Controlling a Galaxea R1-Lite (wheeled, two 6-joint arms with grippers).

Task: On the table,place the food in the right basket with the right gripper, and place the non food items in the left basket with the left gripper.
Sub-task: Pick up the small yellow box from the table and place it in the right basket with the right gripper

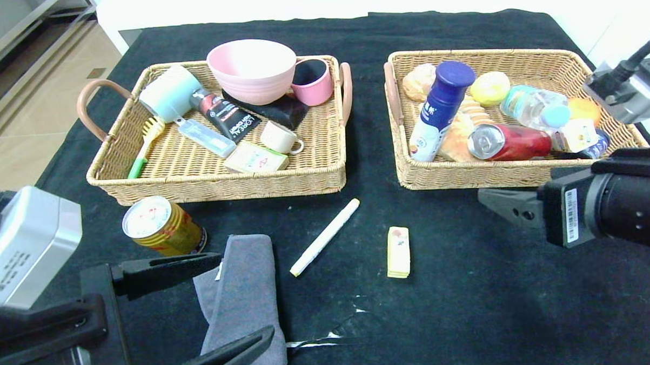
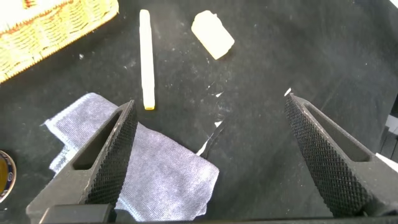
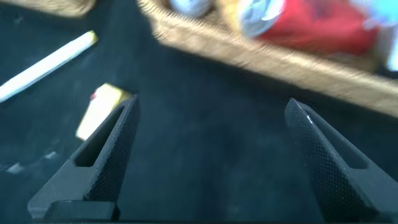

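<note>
Four items remain on the table. The left gripper, jaws wide, hovers astride the grey cloth, apparently lining up a grasp; next it must descend and pinch the cloth. The right gripper, also wide, moves empty beside the right basket.

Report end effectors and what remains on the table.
Left end effector open over grey folded cloth. Right end effector open, empty. Gold can, white marker, yellow eraser still unsorted.

Grey cloth, white pen, pale yellow, perhaps red-marked eraser
</note>
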